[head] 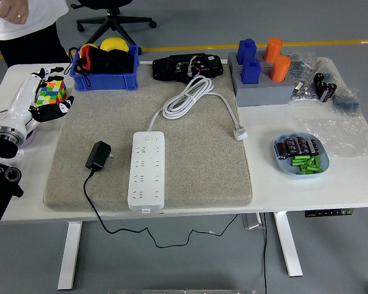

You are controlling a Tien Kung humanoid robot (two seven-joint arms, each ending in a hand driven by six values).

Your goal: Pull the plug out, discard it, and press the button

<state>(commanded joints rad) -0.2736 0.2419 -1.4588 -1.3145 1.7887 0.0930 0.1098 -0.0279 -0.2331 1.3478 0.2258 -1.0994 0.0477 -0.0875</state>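
Note:
The white power strip (146, 170) lies on the grey mat (196, 165) with none of its sockets in use. The black plug adapter (99, 155) lies on the mat just left of the strip, and its black cable runs off the table's front edge. My left hand (51, 105) hovers at the table's far left, over the Rubik's cube (51, 95), with fingers relaxed and holding nothing. It is well clear of the adapter and the strip. The strip's white cord (187, 98) is coiled behind it and ends in a white plug (239, 132).
A person (18, 18) stands at the top left corner, hands away from the table. A blue bin (104, 61) and a black device (187, 66) stand at the back. A grey block with blue and orange cylinders (260, 73) and a blue plate of parts (300, 154) are on the right.

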